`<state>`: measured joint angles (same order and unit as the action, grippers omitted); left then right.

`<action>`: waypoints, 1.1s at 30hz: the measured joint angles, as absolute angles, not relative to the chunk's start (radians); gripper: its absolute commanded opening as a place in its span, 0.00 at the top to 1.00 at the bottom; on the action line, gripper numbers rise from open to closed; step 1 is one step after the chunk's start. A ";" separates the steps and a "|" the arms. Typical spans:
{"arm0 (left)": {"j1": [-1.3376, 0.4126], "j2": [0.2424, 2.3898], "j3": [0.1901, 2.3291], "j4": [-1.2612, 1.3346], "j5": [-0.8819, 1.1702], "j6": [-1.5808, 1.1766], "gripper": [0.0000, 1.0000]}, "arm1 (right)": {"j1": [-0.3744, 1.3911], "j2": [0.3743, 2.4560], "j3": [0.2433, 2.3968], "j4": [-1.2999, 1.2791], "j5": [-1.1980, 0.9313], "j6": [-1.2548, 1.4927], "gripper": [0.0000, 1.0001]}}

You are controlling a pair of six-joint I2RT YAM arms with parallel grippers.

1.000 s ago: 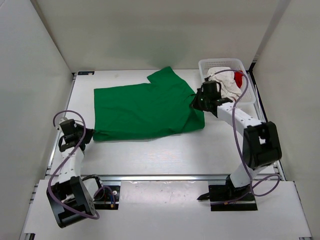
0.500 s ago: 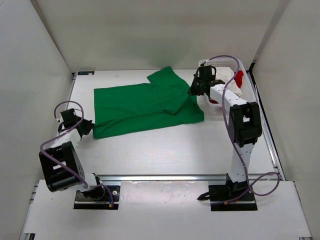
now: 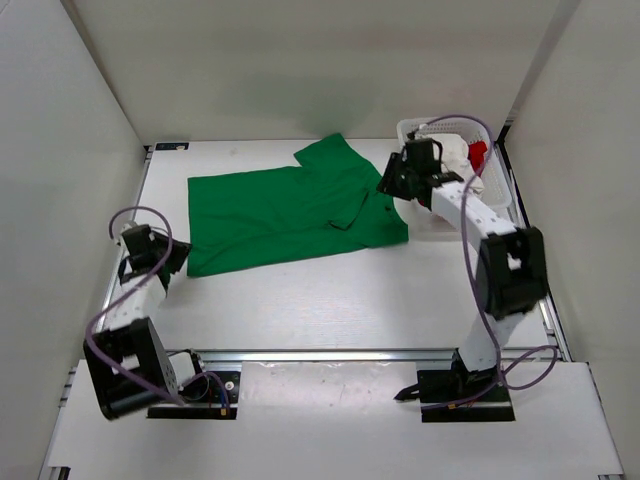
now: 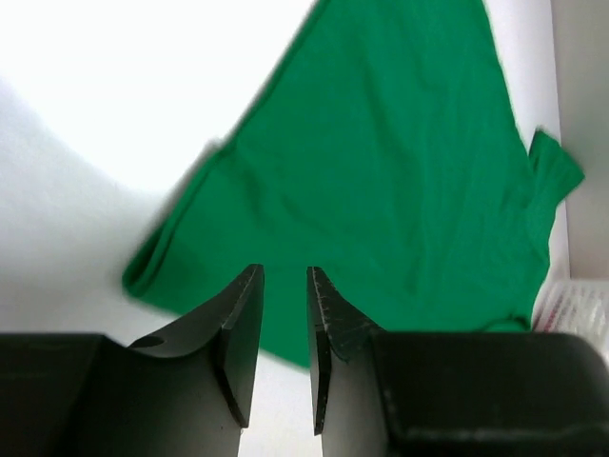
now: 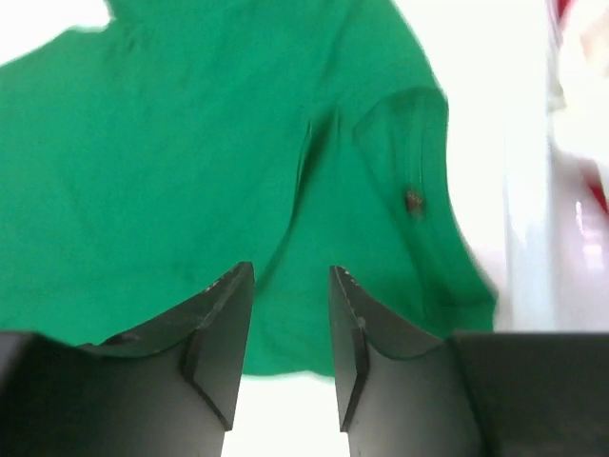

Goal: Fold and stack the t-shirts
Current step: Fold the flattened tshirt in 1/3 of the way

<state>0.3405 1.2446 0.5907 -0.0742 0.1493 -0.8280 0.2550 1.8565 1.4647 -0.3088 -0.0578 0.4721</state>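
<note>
The bright green t-shirt (image 3: pixel 285 210) lies spread on the white table, with a small fold near its right sleeve. It also shows in the left wrist view (image 4: pixel 381 171) and the right wrist view (image 5: pixel 171 162). My left gripper (image 3: pixel 176 254) sits just off the shirt's near left corner; its jaws (image 4: pixel 284 286) stand slightly apart and empty. My right gripper (image 3: pixel 386 187) hovers over the shirt's right edge, open and empty (image 5: pixel 290 286). The white t-shirt (image 3: pixel 452 156) and the red t-shirt (image 3: pixel 478 154) lie bunched in the basket.
The white mesh basket (image 3: pixel 440 124) stands at the back right corner, right of the green shirt; its wall shows in the right wrist view (image 5: pixel 571 248). White walls enclose the table on three sides. A metal rail runs along the near edge (image 3: pixel 330 353).
My right gripper rose from the shirt's right edge toward the basket and came back down slightly. The shirt's near edge shifted farther back and flattened. My left gripper moved slightly back.
</note>
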 measured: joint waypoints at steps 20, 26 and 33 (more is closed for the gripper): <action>0.270 1.229 0.366 -0.021 0.181 -0.838 0.66 | 0.139 1.565 0.751 0.045 -0.096 0.588 0.63; 0.265 1.269 0.368 0.028 0.171 -0.850 0.87 | 0.139 1.664 0.793 0.076 -0.095 0.603 0.69; 0.254 1.319 0.406 0.035 0.146 -0.853 1.00 | 0.151 1.695 0.814 0.106 -0.083 0.628 1.00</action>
<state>0.2539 1.3193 0.4061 0.0353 0.1463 -0.8532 0.1509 1.6947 0.8139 0.1059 -0.0826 0.6281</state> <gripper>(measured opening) 0.023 0.029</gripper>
